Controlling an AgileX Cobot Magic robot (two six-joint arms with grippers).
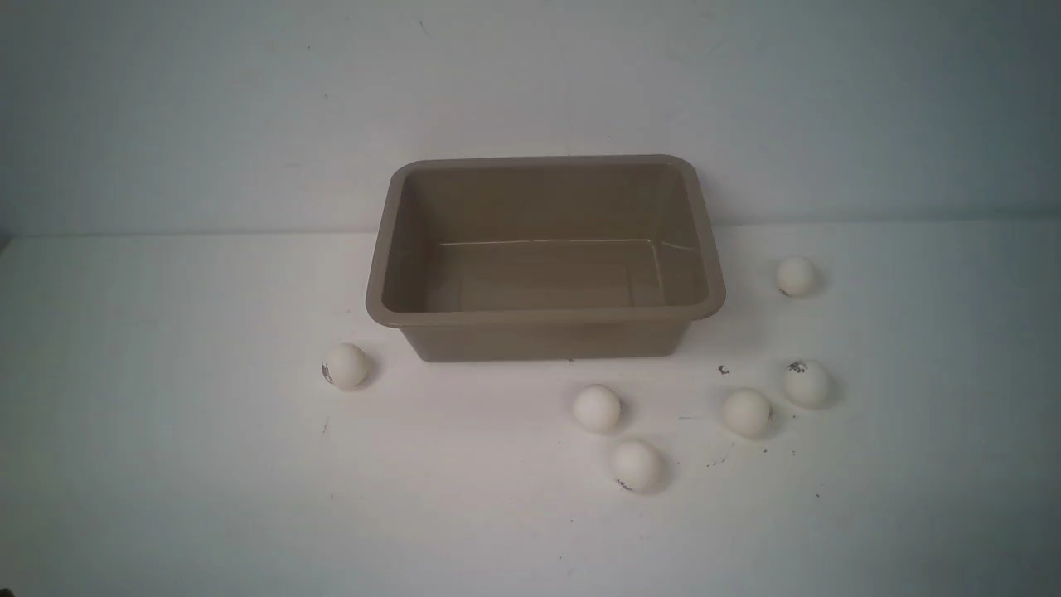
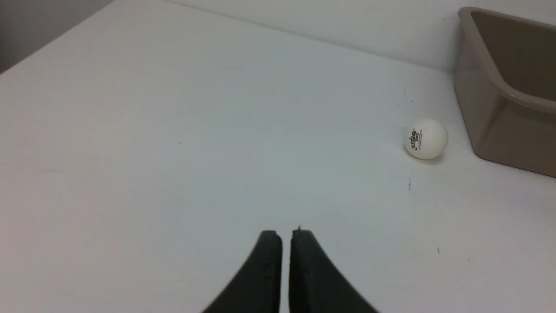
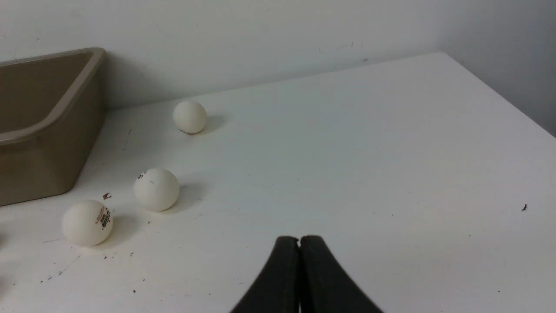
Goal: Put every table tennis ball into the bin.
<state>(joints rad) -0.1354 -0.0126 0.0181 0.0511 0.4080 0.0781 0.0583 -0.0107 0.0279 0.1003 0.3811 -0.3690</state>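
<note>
The taupe-brown bin (image 1: 543, 313) stands empty at the middle of the white table. Several off-white table tennis balls lie around it: one to its left (image 1: 345, 366), two in front (image 1: 596, 408) (image 1: 637, 465), and three to the right (image 1: 796, 275) (image 1: 806, 382) (image 1: 747, 413). Neither arm shows in the front view. My left gripper (image 2: 286, 233) is shut with nothing in it, well short of the logo-printed ball (image 2: 426, 138) beside the bin's wall (image 2: 495, 134). My right gripper (image 3: 299, 238) is shut and empty, with three balls (image 3: 156, 189) (image 3: 87, 223) (image 3: 190, 117) ahead of it near the bin (image 3: 43, 165).
A pale wall rises right behind the bin. Small dark specks and scuffs mark the table surface (image 1: 723, 370) near the right-hand balls. In the right wrist view the table's edge (image 3: 499, 98) runs along one side.
</note>
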